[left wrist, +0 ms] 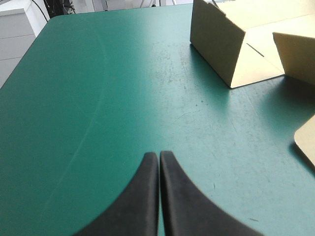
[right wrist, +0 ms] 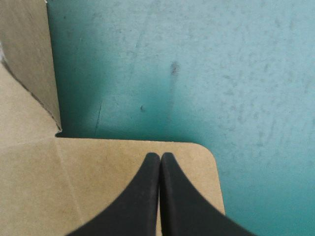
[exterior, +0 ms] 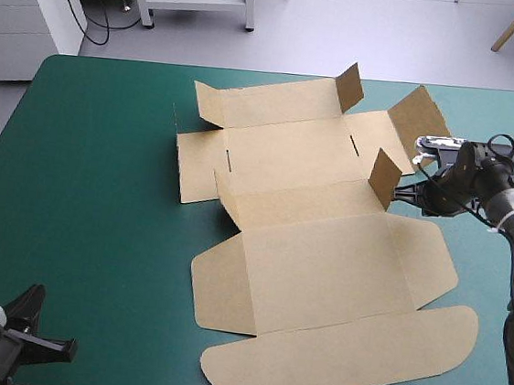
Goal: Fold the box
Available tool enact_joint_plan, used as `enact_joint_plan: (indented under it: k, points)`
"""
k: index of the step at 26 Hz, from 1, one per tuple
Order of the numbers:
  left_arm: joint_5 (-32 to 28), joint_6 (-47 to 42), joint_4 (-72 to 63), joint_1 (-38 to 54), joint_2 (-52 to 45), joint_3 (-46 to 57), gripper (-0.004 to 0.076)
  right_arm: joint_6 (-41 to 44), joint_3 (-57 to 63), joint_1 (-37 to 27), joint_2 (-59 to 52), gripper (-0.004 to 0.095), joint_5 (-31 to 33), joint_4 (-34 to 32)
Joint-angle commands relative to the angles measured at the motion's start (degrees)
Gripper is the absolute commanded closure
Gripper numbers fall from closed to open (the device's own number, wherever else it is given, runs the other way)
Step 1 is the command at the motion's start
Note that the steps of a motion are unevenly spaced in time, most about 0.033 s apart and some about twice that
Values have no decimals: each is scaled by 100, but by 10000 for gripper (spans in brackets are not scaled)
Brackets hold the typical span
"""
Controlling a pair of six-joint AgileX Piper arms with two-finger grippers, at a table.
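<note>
From above, you see the box mostly flat on the teal-green cover. The right gripper is at the box's right edge, and the left gripper is well apart from the box.

Left wrist: fingers pressed together, empty, box ahead.

Right wrist: fingers together over the box's rounded flap, gripping nothing. Push there and the sheet may slide instead of folding.
</note>
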Motion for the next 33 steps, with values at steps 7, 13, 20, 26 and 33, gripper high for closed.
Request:
enact_joint_plan:
  k: [7, 13, 20, 26, 33]
  points:
    - [-455, -105, -12, -40, 90, -121, 734, -48, -178, -31, -283, 927, -138, -29]
    - [-455, -105, -12, -40, 90, -121, 734, -48, -178, -31, -283, 927, -138, -29]
    - [-455, -95, -12, -40, 90, -121, 734, -48, -178, -31, -283, 927, -138, -29]
    - [-455, -95, -12, -40, 90, -121, 734, -48, -178, -31, -283, 927, -138, -29]
    - [-455, -95, -12, -40, 90, -121, 734, 24, -190, -31, -321, 927, -114, -29]
